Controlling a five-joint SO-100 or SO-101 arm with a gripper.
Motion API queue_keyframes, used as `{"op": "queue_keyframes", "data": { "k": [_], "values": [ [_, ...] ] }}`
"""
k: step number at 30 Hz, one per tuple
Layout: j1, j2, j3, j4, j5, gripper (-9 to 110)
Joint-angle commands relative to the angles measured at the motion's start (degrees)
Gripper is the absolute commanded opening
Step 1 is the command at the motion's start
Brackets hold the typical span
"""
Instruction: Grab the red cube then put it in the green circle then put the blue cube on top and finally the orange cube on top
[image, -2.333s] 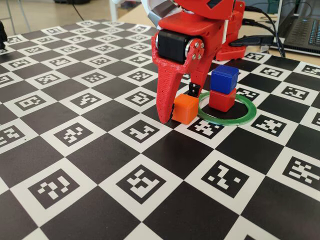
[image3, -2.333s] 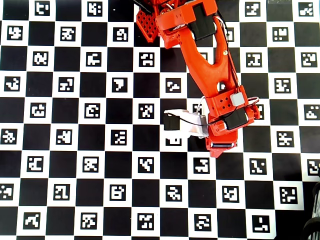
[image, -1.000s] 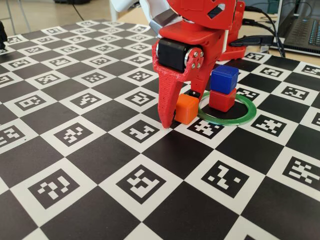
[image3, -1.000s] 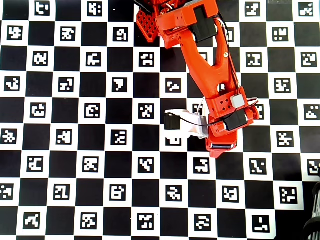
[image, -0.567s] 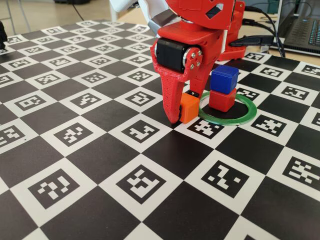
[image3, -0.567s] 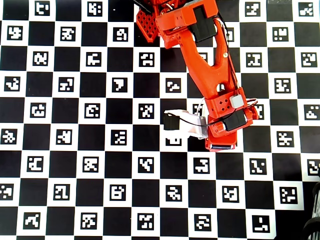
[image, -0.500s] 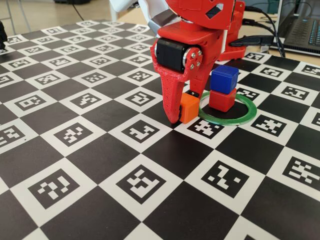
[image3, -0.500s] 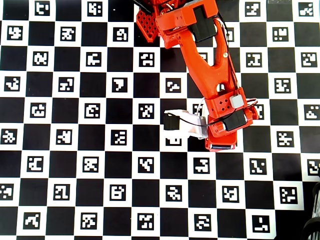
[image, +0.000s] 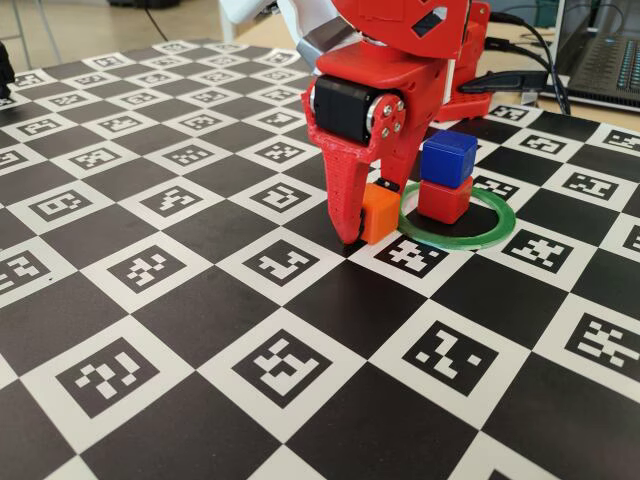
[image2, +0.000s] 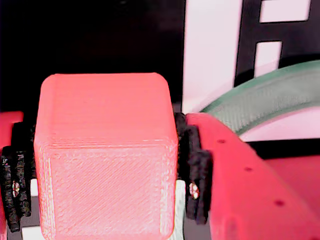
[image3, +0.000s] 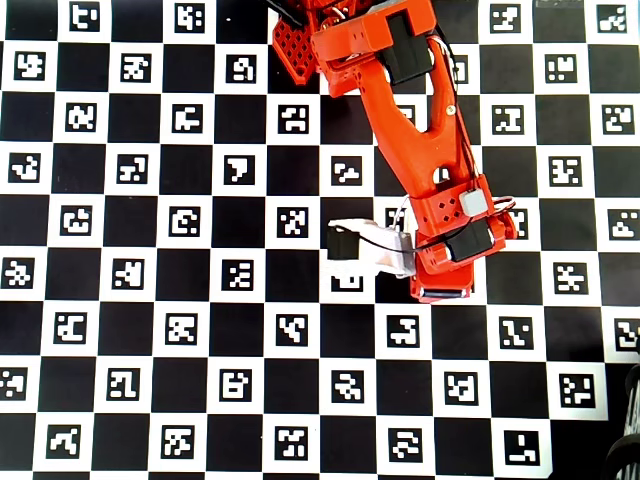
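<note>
A small bright orange plastic cube (image: 378, 213) sits pinched between the jaws of the red two-finger gripper (image: 366, 212), low over the checkered marker board (image: 200, 330), just outside the thin green plastic ring (image: 480, 236). Inside the ring, a blue cube (image: 448, 158) rests on a red cube (image: 444, 200). The last step looks underway: lifting clear of that stack, then placing on top without nudging it.

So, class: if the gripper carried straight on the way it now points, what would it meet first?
The gripper points down, shut on the orange cube, so it would probably meet the checkered board almost at once.
</note>
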Motion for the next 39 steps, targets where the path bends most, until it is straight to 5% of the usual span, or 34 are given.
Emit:
{"op": "queue_keyframes", "data": {
  "k": [1,19,39],
  "values": [
    [1.1,8.3,-7.6,4.5,-0.2,6],
    [3.2,18.9,-14.9,20.0,-1.6,6],
    [-5.8,34.5,-3.7,26.7,4.2,6]
  ]
}}
